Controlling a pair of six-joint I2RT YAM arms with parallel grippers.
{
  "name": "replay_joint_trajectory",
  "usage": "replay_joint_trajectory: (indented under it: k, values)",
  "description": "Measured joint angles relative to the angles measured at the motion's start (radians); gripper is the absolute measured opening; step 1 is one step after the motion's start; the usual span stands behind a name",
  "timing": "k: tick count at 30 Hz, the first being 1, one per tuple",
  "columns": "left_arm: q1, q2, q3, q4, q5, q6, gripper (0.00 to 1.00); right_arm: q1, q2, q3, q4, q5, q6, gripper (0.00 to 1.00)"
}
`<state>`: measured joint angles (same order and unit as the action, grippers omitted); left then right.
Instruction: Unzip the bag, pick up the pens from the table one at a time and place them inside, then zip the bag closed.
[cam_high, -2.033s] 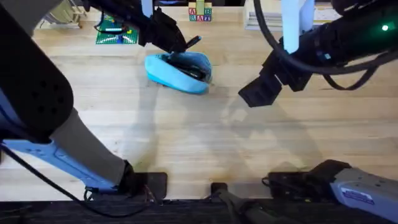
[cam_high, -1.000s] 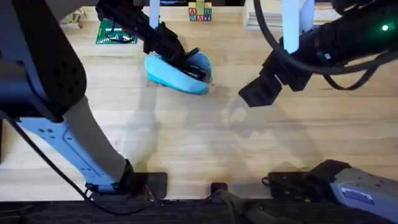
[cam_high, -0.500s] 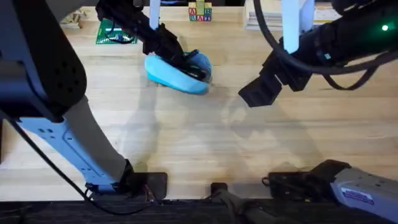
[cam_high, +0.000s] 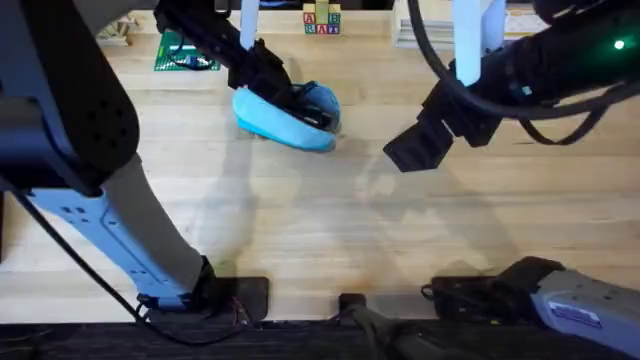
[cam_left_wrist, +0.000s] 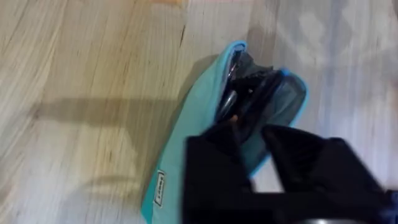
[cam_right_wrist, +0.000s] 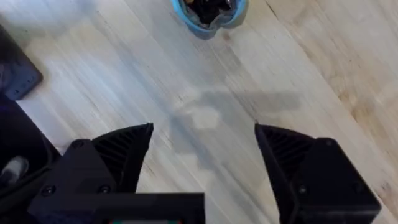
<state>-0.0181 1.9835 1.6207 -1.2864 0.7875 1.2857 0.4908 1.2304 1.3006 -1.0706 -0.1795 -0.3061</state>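
The bag lies toward the far side of the table, left of centre, its mouth unzipped and dark pens visible inside. The left gripper sits right over that opening, fingers close together at the mouth — probably pinching a pen, though the wrist view is too blurred to be sure. The right gripper hovers well apart over bare wood, jaws spread wide and holding nothing. To do this step well, the left arm should let go only once the pen lies below the zipper line, then lift straight out without snagging the fabric — so the pouch stays put for zipping.
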Motion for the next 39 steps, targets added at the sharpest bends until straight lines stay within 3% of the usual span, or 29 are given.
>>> replay_joint_trajectory:
  k: [5, 6, 18, 23, 30, 33, 39]
  values:
    - [0.000, 0.000, 0.000, -0.002, 0.002, -0.002, 0.925, 0.000, 0.000, 0.000, 0.000, 0.000, 0.000, 0.998]
    - [0.000, 0.000, 0.000, -0.004, 0.002, -0.001, 0.974, 0.000, 0.000, 0.000, 0.000, 0.000, 0.000, 0.998]
    - [0.000, 0.000, 0.000, -0.004, 0.002, -0.010, 0.995, 0.000, 0.000, 0.000, 0.000, 0.000, 0.000, 0.998]
    - [0.000, 0.000, 0.041, -0.010, 0.000, -0.110, 0.995, 0.000, 0.000, 0.000, 0.000, 0.000, 0.000, 0.997]
    - [0.000, 0.000, 0.210, -0.109, -0.026, -0.198, 0.995, 0.000, 0.000, 0.000, 0.000, 0.000, 0.000, 0.998]
    - [0.000, 0.000, 0.295, -0.134, -0.066, -0.273, 0.997, 0.000, 0.000, 0.000, 0.000, 0.000, 0.000, 0.998]
    - [0.000, 0.000, 0.319, -0.120, -0.136, -0.386, 0.997, 0.000, 0.000, 0.000, 0.000, 0.000, 0.000, 0.998]
